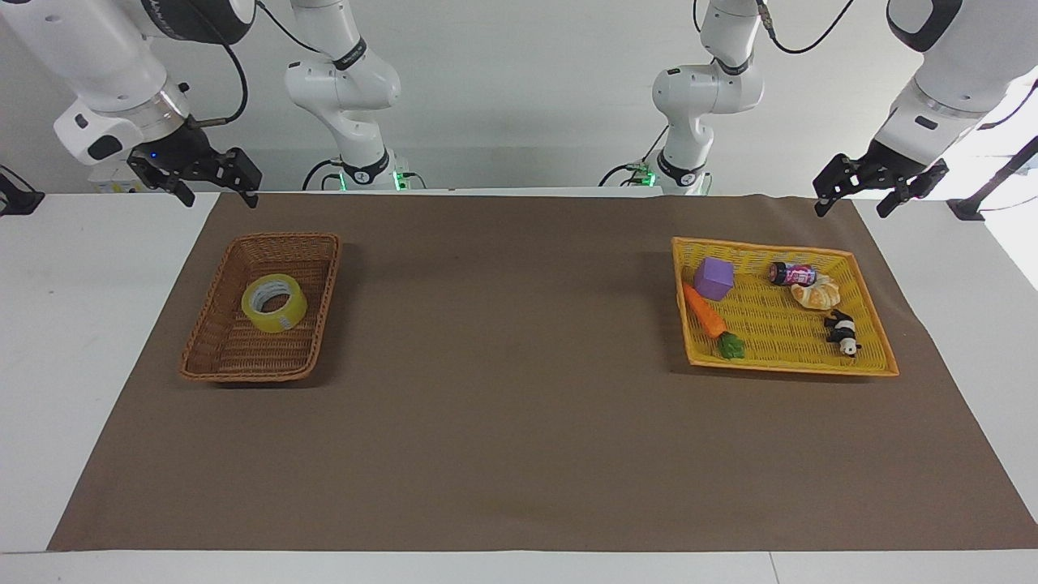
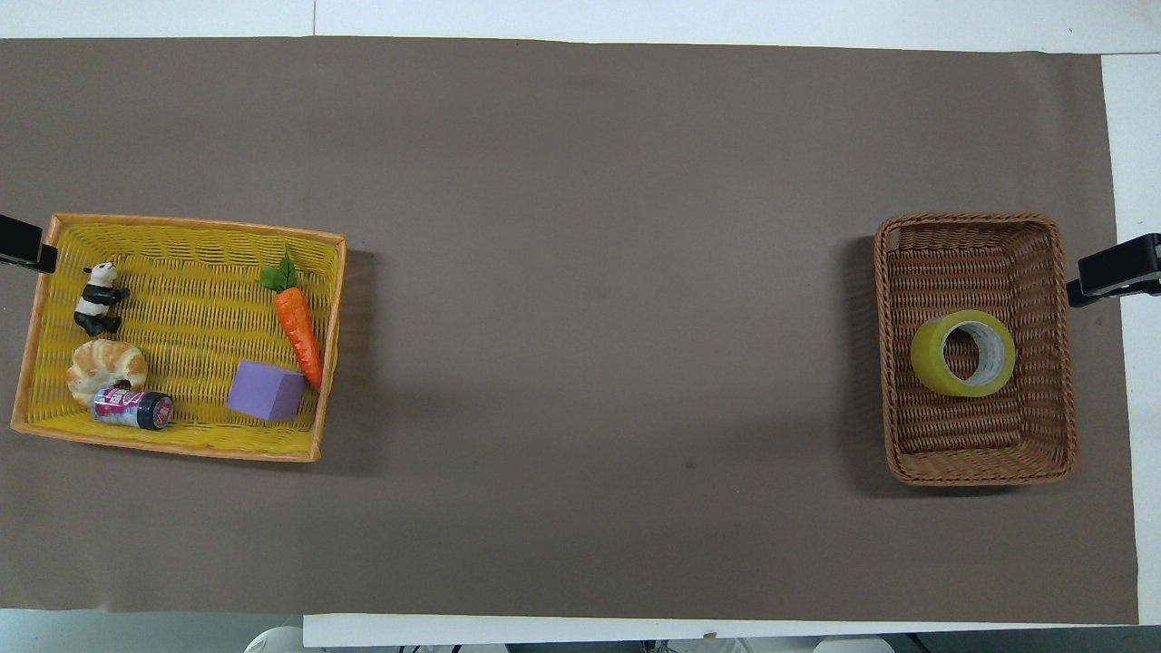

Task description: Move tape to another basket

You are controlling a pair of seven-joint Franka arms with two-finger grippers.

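The tape (image 1: 274, 302), a yellow roll with a pale core, lies in the dark brown wicker basket (image 1: 213, 357) toward the right arm's end of the table; it also shows in the overhead view (image 2: 962, 354), inside the basket (image 2: 980, 467). My right gripper (image 1: 217, 195) is open and empty, up in the air over the mat's corner beside the basket's robot-side end. One of its fingers (image 2: 1114, 276) shows in the overhead view. My left gripper (image 1: 851, 208) is open and empty, up over the mat's corner at the left arm's end.
A shallow yellow woven tray (image 1: 872, 365) at the left arm's end holds a purple block (image 1: 714, 278), a carrot (image 1: 704, 311), a small can (image 1: 792, 273), a croissant (image 1: 817, 292) and a panda figure (image 1: 843, 332). A brown mat (image 1: 503, 405) covers the table.
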